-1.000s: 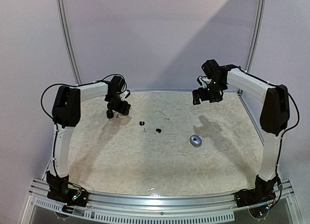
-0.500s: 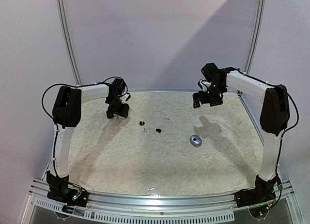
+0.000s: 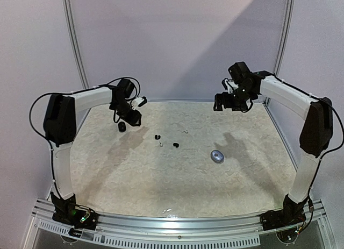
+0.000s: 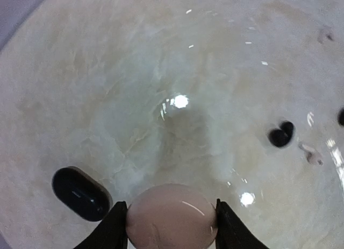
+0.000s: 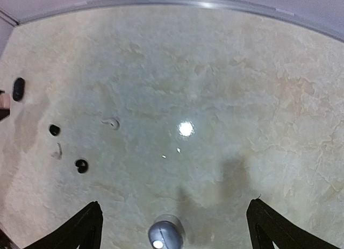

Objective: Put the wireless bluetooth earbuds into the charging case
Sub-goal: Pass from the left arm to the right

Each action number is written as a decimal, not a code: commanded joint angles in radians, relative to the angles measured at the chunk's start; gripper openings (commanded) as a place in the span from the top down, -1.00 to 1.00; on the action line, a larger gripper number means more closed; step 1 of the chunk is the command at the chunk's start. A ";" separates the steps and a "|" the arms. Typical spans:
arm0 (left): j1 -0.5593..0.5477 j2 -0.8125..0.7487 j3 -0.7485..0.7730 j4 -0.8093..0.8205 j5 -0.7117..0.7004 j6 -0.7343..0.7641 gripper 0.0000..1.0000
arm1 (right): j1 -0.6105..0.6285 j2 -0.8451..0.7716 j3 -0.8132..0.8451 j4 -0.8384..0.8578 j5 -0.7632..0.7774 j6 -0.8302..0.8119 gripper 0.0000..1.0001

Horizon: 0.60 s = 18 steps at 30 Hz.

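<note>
Marble-patterned table stretches away from the two arm bases at its near edge, and the things on it are best placed against the silver-grey case lying right of its middle. In the right wrist view that case sits low, between the two fingers.

Left of the case and a little farther off lies a glossy black earbud, and farther left again a second black earbud. Between these two rests a small whitish earbud, and beyond them, still left of the case, another whitish earbud. All four lie on the table apart from one another and well apart from the case. The right wrist view shows them as two dark dots, a pale streak and a pale curl.

Much farther left of the case, a black oval case lies on the table. Just above it hangs the left tool, its jaws drawn in on a rounded pale pink case, which is lifted clear of the table; the black oval case shows below and to one side of it.

Beyond the silver-grey case and a little to its right, the right tool hovers high over the far edge, jaws spread wide and empty.
</note>
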 commanded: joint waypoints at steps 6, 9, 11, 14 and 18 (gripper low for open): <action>-0.139 -0.664 -0.425 0.110 0.257 0.652 0.60 | 0.178 -0.134 0.002 0.218 -0.136 0.067 -0.80; -0.187 -0.854 -0.570 0.229 0.298 0.734 0.64 | 0.279 -0.133 -0.001 0.351 -0.228 0.095 -0.77; -0.232 -0.945 -0.634 0.278 0.281 0.776 0.68 | 0.346 -0.117 0.013 0.420 -0.266 0.109 -0.76; -0.291 -1.009 -0.685 0.321 0.244 0.797 0.65 | 0.427 -0.067 0.063 0.467 -0.298 0.124 -0.74; -0.333 -1.039 -0.698 0.316 0.215 0.809 0.63 | 0.496 0.001 0.116 0.497 -0.364 0.134 -0.70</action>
